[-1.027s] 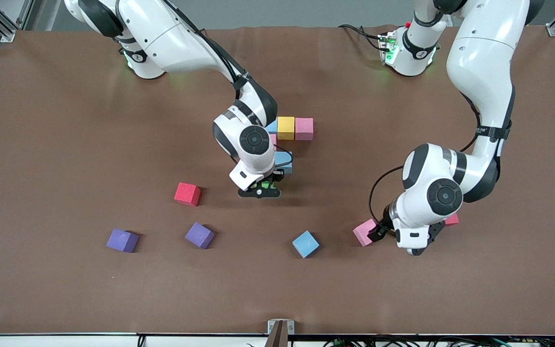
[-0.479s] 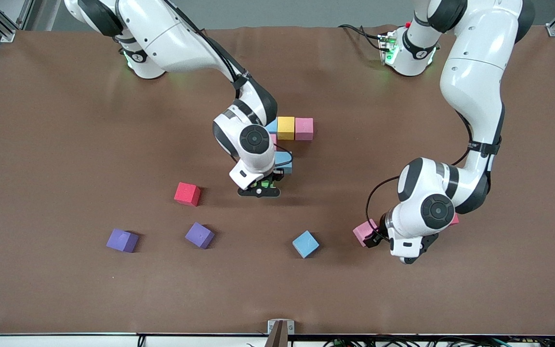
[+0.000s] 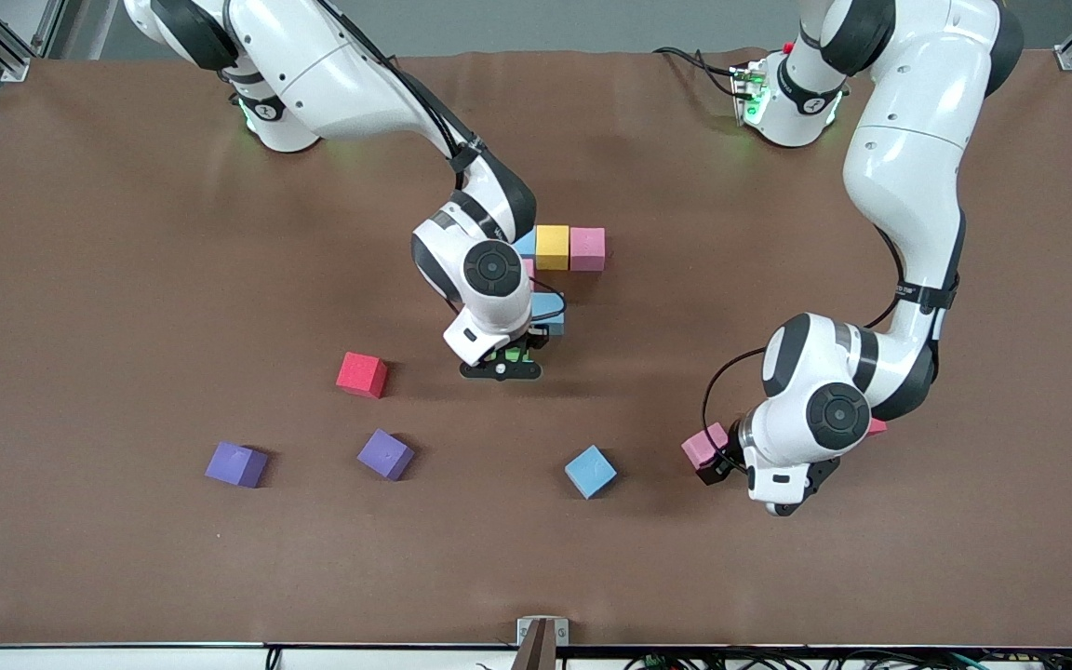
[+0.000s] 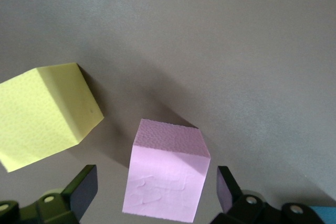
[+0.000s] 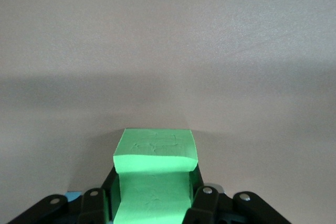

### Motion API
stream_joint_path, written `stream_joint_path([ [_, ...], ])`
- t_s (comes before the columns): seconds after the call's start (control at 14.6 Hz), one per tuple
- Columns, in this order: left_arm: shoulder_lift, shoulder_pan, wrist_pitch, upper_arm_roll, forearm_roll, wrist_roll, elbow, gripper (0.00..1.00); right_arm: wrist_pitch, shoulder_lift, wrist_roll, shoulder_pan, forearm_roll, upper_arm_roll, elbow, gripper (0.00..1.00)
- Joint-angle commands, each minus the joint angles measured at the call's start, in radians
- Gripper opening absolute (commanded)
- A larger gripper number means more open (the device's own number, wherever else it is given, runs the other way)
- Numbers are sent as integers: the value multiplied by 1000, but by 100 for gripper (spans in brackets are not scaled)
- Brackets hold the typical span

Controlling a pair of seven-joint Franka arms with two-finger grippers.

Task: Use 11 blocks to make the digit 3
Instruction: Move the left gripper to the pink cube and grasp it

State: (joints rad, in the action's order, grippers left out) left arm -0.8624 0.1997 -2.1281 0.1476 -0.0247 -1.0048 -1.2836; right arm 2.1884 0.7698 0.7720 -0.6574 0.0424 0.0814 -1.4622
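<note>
Since a second ago, left arm moved mostly down, carrying the left gripper (image 3: 748, 462) closer over the loose pink foam cube (image 3: 703, 448); right arm unmoved. Left gripper (image 4: 157, 195) spread wide, fingers (image 4: 84, 190) flanking that pink cube (image 4: 167, 177) without touching, a yellow foam cube (image 4: 44, 114) just beside. Right gripper (image 3: 502, 365) pinching the green foam cube (image 5: 153, 174), low at the near end of the unfinished digit 3 (image 3: 550, 279). Of the figure, visible: a top bar running across the table, with yellow cube (image 3: 552, 247) between a pink cube (image 3: 587, 248) and a blue one, then a blue cube (image 3: 550, 312) nearer the camera; rest hidden under the wrist. Loose on the brown table (image 3: 127, 279): red foam cube (image 3: 362, 374), blue foam cube (image 3: 590, 471), two purple foam cubes (image 3: 236, 464) (image 3: 385, 454).
</note>
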Motion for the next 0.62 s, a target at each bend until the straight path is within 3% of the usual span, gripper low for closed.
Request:
stream_joint_path([
  [0.0,-38,3,-26,3,3,14,32,100,7,-32,12,-10,-16,-2,-50,17],
  [0.14,-49,4,-42,3,37,17,32,100,7,-32,12,-8,-16,-2,-50,23],
  [0.21,-49,6,-43,1,42,17,27,100,7,-30,12,-7,-16,-3,-47,31],
  [0.27,-47,6,-43,1,43,17,23,97,5,-32,12,-7,-16,-3,-49,96],
  [0.41,-40,12,-43,1,58,-12,10,62,5,-32,10,-5,-16,-5,-46,100],
  [0.55,-26,17,-33,1,78,-85,4,37,5,-32,12,-5,-16,-5,-40,100],
])
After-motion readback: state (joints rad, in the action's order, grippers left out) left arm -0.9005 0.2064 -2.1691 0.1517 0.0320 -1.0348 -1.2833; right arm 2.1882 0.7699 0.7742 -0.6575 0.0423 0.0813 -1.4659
